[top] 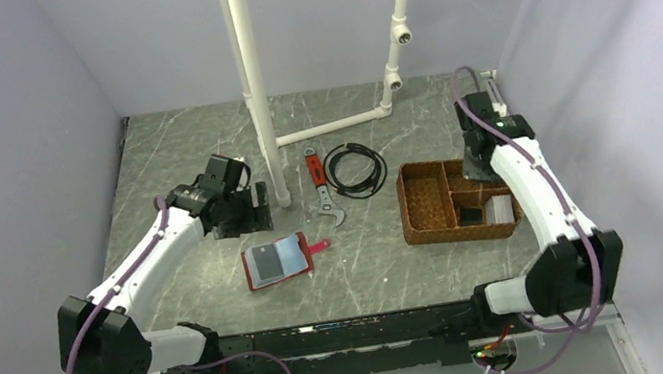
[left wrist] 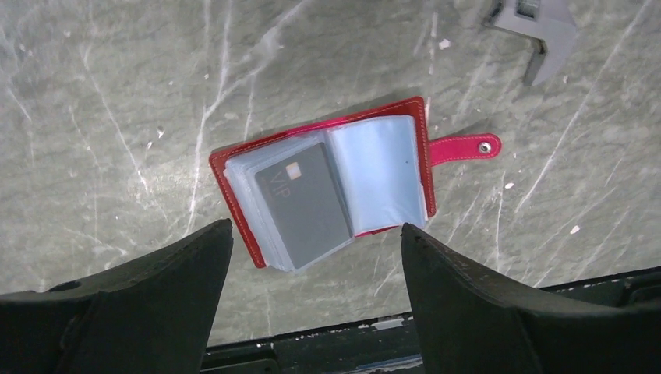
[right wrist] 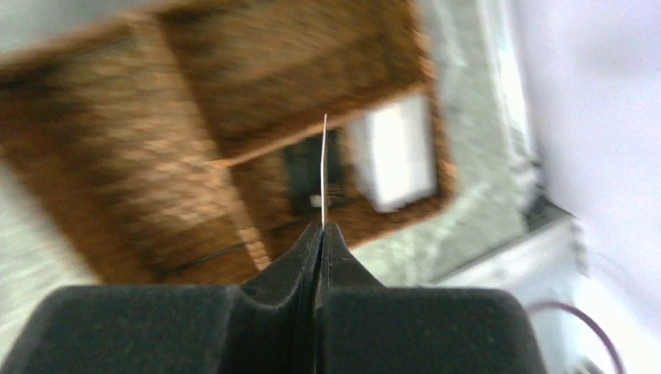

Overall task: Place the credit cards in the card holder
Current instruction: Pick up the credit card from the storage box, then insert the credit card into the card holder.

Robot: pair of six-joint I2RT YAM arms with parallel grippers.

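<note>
The red card holder [top: 277, 262] lies open on the table with its snap tab to the right. One grey card [top: 267, 262] sits in its clear pockets. In the left wrist view the holder [left wrist: 390, 167] and its grey card [left wrist: 302, 202] lie just beyond my fingertips. My left gripper [top: 242, 210] [left wrist: 316, 230] is open and empty, above and behind the holder. My right gripper [top: 477, 160] [right wrist: 323, 227] is shut on a thin card [right wrist: 324, 167], seen edge-on, above the brown woven tray [top: 427, 203]. A white block [top: 502, 209] [right wrist: 394, 152] lies in the tray.
A red-handled wrench [top: 318, 189] and a coiled black cable [top: 354, 167] lie between the holder and the tray. A white pipe stand [top: 254, 81] rises behind them. A dark item [top: 472, 215] lies in the tray beside the white block. Walls close in left and right.
</note>
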